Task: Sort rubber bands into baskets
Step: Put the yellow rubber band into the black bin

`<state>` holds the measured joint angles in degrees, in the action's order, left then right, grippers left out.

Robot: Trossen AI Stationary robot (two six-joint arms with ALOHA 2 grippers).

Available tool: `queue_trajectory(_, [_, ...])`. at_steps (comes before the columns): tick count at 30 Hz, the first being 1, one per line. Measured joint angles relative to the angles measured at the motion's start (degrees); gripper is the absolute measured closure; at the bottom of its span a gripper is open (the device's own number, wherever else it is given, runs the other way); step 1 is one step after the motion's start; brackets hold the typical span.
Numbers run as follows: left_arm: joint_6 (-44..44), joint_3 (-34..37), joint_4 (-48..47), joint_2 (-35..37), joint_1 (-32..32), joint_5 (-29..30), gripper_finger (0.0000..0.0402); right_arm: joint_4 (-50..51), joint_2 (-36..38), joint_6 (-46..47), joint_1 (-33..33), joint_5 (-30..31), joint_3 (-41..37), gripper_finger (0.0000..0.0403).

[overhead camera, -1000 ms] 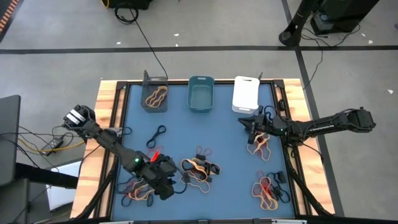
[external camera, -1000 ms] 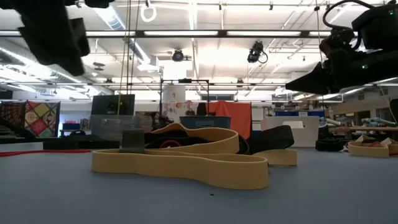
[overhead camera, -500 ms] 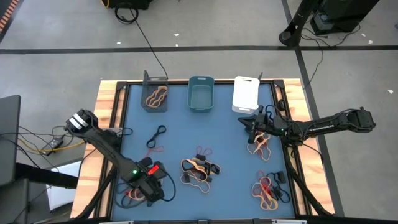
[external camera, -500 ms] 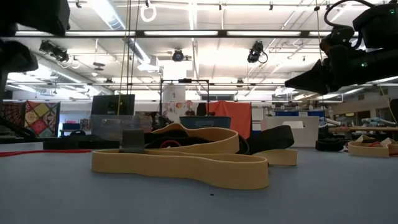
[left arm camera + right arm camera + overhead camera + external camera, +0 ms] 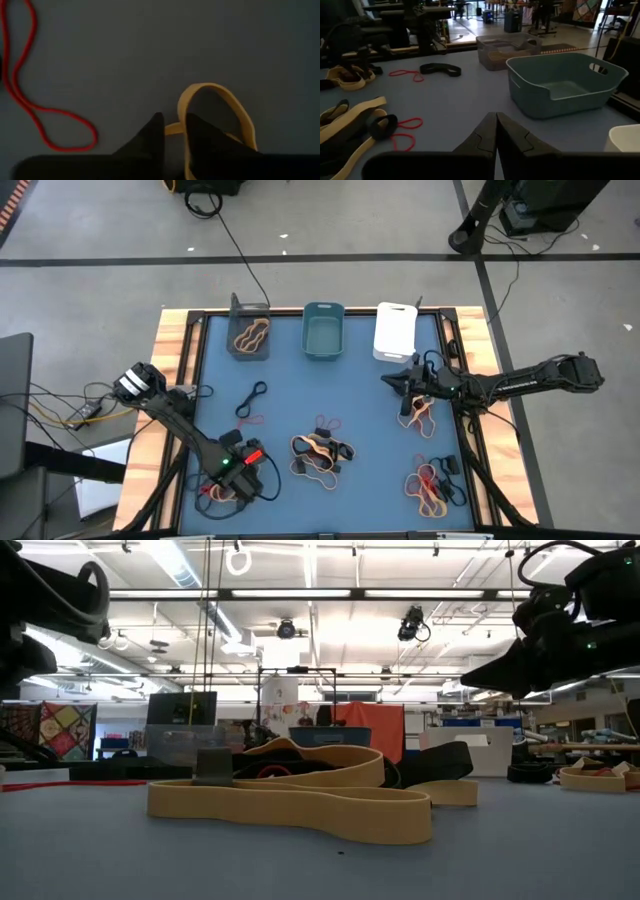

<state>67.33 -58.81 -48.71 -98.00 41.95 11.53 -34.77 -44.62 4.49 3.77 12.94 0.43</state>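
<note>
- L gripper (image 5: 174, 131): fingers nearly together, a tan band (image 5: 220, 107) not yet pinched in the narrow gap between the tips, down on the blue mat (image 5: 150, 55). Red band (image 5: 35, 105) lies loose beside, not touched.
- High view puts the L gripper (image 5: 232, 478) at the near-left pile (image 5: 222, 488), well apart from the baskets.
- Step, my read: pick of one tan band under way. Next calls for closing on it, a lift clear of the pile, then carry to the dark grey basket (image 5: 249, 335), which already holds tan bands.
- R gripper (image 5: 496, 131): fingers together, nothing between them; it hangs near the white basket (image 5: 395, 332), just by the right-side pile (image 5: 419, 412). Teal basket (image 5: 565, 82) ahead of it looks empty.
- Other bands: centre pile (image 5: 320, 452), near-right pile (image 5: 432, 485), black band (image 5: 251, 397) mid-left.
- Hard to tell: whether the pinch will take one band or drag a 2nd; the pile is mostly under the L gripper in high view. Low view shows only the centre pile (image 5: 300, 790) close up; neither grasp seen there.
</note>
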Motion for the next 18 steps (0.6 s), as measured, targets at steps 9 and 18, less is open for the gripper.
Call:
queue_trajectory(9, [-0.54, -1.24, 2.39, 0.00, -0.19, -0.68, 0.0390, -0.66, 0.00, -1.03, 0.00, -0.84, 0.00, 0.0387])
queue_trajectory(18, [-0.79, -9.03, -8.32, 0.02, -1.14, 1.11, 0.0394, -0.28, 0.00, -1.69, 0.00, -1.42, 0.00, 0.0392])
